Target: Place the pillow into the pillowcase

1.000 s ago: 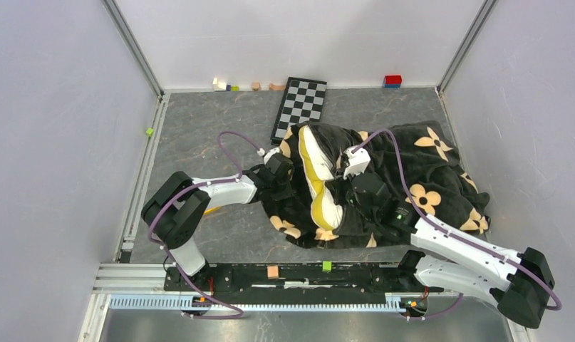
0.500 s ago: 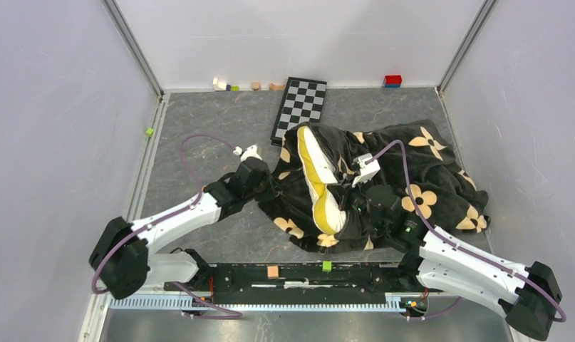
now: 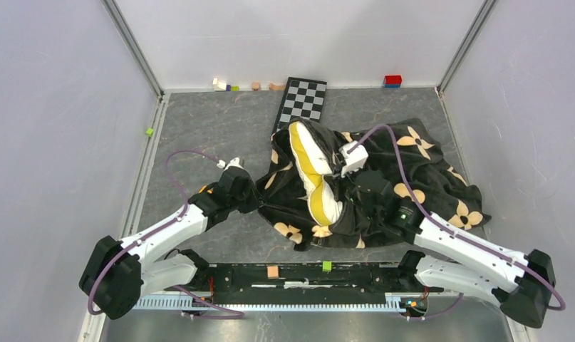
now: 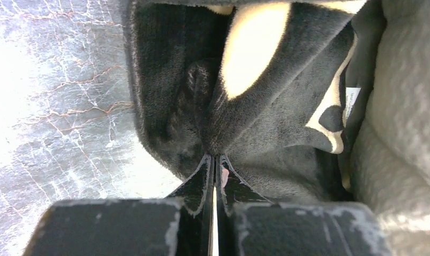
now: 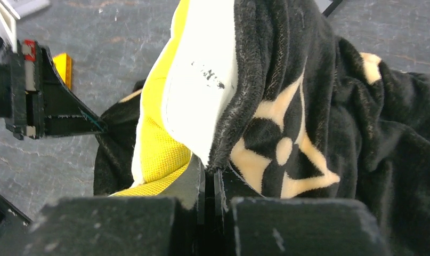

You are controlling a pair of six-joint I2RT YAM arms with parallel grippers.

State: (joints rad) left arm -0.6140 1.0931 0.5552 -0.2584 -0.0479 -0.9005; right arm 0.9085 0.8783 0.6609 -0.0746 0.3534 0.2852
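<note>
Left pincer (image 4: 215,168): tips pressed together on a thin fold of the pillowcase (image 4: 266,90) rim. Right pincer (image 5: 208,172): likewise clamped on the case hem, hard against the pillow (image 5: 202,80). Pillow stands on edge mid-desk (image 3: 220,121), partly sheathed, yellow band exposed. We judge both bites shallow. Plush may slip free under tension, letting the mouth sag and the pillow back out.

Two arms are seen, the left arm (image 3: 163,231) and the right arm (image 3: 469,249), each made of white shells and black joints. A thin purple cable (image 3: 192,152) is strung along each. The black fingers (image 4: 194,189) are scuffed at the edges. A small white box (image 3: 353,158), perhaps a camera, is fixed at the wrist.
</note>
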